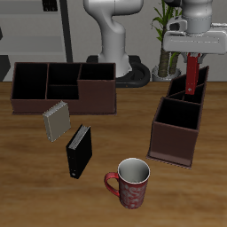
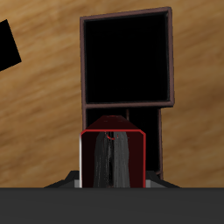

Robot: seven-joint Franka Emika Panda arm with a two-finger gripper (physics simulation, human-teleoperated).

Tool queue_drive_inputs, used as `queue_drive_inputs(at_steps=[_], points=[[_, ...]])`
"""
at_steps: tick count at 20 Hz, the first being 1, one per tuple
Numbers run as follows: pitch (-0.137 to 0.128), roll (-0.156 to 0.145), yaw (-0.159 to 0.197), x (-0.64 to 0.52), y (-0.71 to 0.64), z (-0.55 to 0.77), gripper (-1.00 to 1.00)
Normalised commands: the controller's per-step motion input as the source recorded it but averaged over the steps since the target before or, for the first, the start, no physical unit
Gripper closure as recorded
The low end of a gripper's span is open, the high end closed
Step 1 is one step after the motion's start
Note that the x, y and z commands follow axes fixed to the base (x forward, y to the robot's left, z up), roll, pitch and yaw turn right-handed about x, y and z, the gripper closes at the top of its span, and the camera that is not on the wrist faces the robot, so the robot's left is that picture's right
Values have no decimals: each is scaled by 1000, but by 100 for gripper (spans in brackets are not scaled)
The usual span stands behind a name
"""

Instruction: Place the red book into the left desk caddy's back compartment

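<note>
My gripper (image 1: pixel 191 58) is shut on the top of the red book (image 1: pixel 191 74), which hangs upright over the far end of the left desk caddy (image 1: pixel 175 133). The book's lower edge is level with the rim of the back compartment (image 1: pixel 199 82); I cannot tell if it is inside. In the wrist view the red book (image 2: pixel 112 157) fills the middle. Beyond it lie the left desk caddy's big square section (image 2: pixel 127 61) and small middle cells (image 2: pixel 144 131). The book hides the back compartment there.
A wide maroon-brown caddy (image 1: pixel 97 99) stands across the table, farther back. A grey spiral notepad (image 1: pixel 56 122), a black book (image 1: pixel 79 149) and a red patterned mug (image 1: pixel 131 183) sit nearer the front edge. The robot's base (image 1: pixel 115 53) and a plant (image 1: pixel 167 44) are behind.
</note>
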Motion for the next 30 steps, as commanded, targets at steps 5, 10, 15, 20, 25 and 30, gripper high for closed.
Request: queue_drive_inputs(at_steps=[5,10,15,20,25,30], points=[[30,23,1,15,110,-161,100],[24,11,3,19,55,-141,100],[18,-5,-2,41,-42,-118,100],[23,-7,5,55,-14,-146,100],[45,5,11,63,85,-277,100],[43,8,14,53,53,-246,100]])
